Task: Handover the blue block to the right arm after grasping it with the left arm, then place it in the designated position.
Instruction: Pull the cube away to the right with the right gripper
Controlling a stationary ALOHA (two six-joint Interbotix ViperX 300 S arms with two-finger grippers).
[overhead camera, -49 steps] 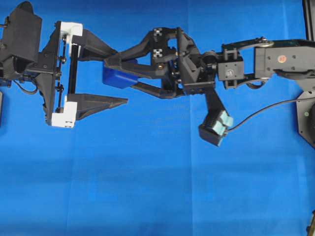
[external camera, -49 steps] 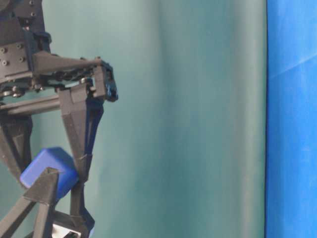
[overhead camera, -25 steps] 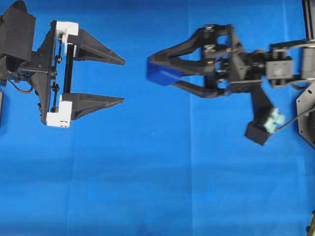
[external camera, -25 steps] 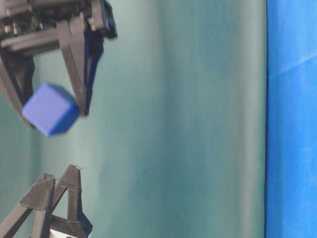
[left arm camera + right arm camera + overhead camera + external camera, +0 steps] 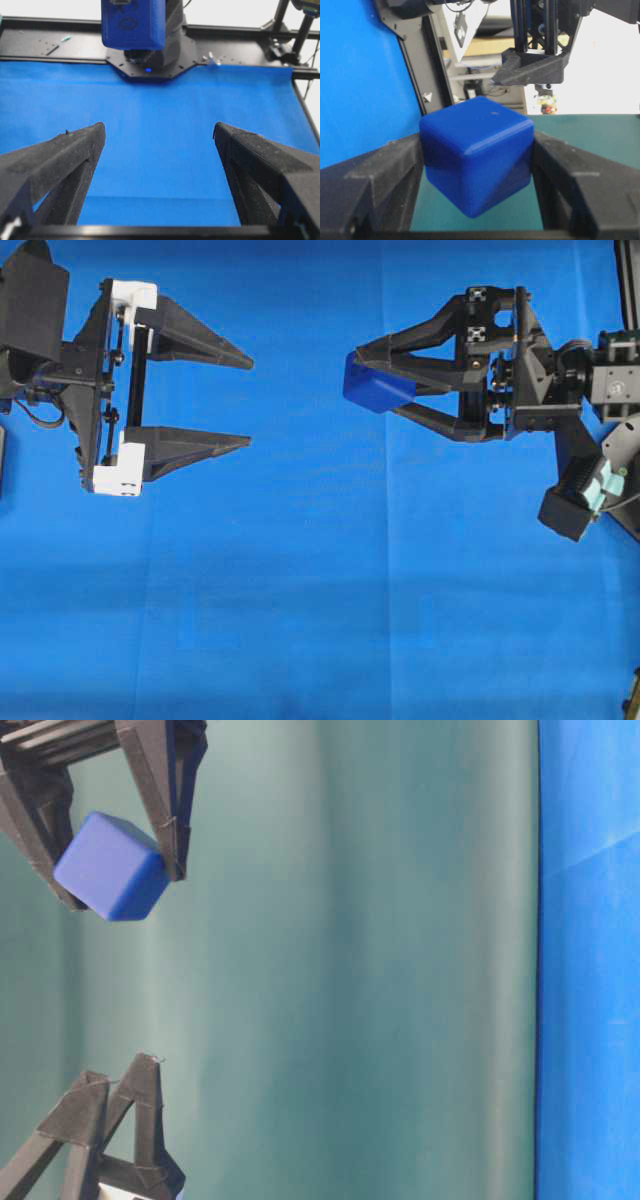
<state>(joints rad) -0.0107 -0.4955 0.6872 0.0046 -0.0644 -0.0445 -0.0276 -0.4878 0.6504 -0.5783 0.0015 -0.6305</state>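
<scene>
Blue block (image 5: 376, 390): a small dark-blue cube with rounded edges, clamped between the two pointed black fingers of the right gripper (image 5: 385, 388) and held clear of the blue cloth (image 5: 300, 590), right of the middle in the overhead view. In the right wrist view the block (image 5: 476, 160) sits tilted, one corner downward, with a finger pressed against each side; a tiny speck shows on its upper face. In the table-level view the block (image 5: 111, 866) appears near the upper left corner, gripped at the tips of the black fingers (image 5: 160, 790), with a teal backdrop (image 5: 350, 970) behind. Right arm (image 5: 540, 380): all black, reaching in from the right edge, with a small black box bearing pale teal pads (image 5: 585, 490) hanging below its wrist. Left gripper (image 5: 250, 400): jaws spread wide with nothing between them, its two pointed black fingers mounted on white plastic brackets (image 5: 130, 300), pointing toward the block and well apart from it. In the left wrist view both fingers (image 5: 60, 160) frame bare cloth (image 5: 160, 150), and the block (image 5: 133, 22) shows at the top of the frame ahead of the black base plate (image 5: 150, 65). The lower left of the table-level view shows the left gripper's fingertips (image 5: 120, 1110), separate from the block above.
</scene>
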